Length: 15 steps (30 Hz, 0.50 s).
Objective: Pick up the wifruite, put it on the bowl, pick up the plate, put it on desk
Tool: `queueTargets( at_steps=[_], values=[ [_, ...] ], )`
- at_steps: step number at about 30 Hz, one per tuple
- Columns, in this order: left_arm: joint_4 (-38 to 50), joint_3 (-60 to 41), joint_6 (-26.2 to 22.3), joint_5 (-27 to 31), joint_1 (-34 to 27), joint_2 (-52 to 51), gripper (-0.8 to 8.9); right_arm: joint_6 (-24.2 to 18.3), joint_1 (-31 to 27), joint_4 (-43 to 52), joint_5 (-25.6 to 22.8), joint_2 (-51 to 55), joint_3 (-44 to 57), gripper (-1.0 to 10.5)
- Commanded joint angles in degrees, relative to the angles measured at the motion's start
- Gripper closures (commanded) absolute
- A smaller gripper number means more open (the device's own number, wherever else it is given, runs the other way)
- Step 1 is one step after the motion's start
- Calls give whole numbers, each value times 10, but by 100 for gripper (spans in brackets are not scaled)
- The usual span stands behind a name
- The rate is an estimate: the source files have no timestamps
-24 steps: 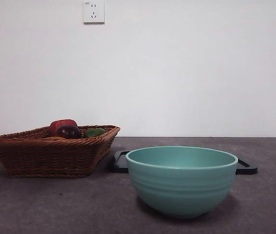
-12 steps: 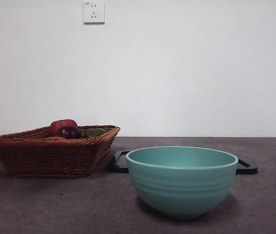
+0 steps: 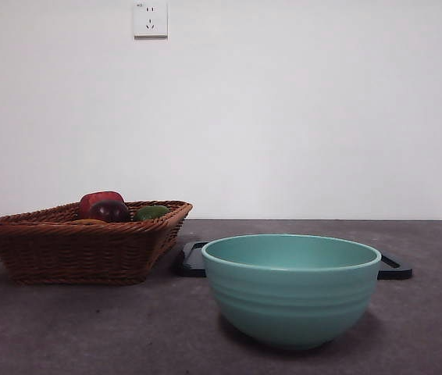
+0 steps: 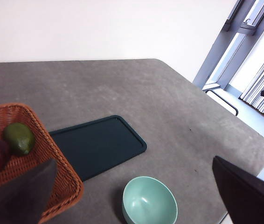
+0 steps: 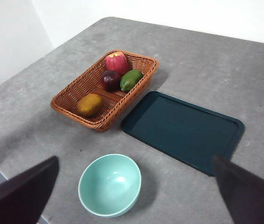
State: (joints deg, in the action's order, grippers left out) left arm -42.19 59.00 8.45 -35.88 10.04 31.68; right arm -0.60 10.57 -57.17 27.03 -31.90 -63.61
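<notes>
The wifruite (image 5: 90, 104) lies in the near end of a brown wicker basket (image 5: 73, 93), next to red, dark purple and green fruits. The teal bowl (image 3: 291, 289) stands empty on the desk (image 3: 88, 328); it also shows in both wrist views, bowl (image 5: 109, 185) and bowl (image 4: 149, 200). Behind it the plate (image 5: 183, 130), a dark flat rectangular tray, lies on the desk beside the basket. My left gripper (image 4: 135, 158) and right gripper (image 5: 135, 158) hang open high above the table, holding nothing. Neither arm shows in the front view.
The basket (image 3: 73, 246) stands at the front view's left with a red fruit (image 3: 100, 200), a dark purple fruit (image 3: 110, 211) and a green fruit (image 3: 152, 212). The table's edge (image 4: 244, 140) drops off on the near side of the bowl.
</notes>
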Motion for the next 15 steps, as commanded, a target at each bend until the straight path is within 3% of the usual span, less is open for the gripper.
queueTargets(
  at_steps=[1,15],
  values=[
    [9,14,-2,-2,2,0,266,-2,2,6,0,-1,-10,343],
    [-17,14,16,-1,2,31,251,-2,2,6,0,-1,-10,343]
  ],
)
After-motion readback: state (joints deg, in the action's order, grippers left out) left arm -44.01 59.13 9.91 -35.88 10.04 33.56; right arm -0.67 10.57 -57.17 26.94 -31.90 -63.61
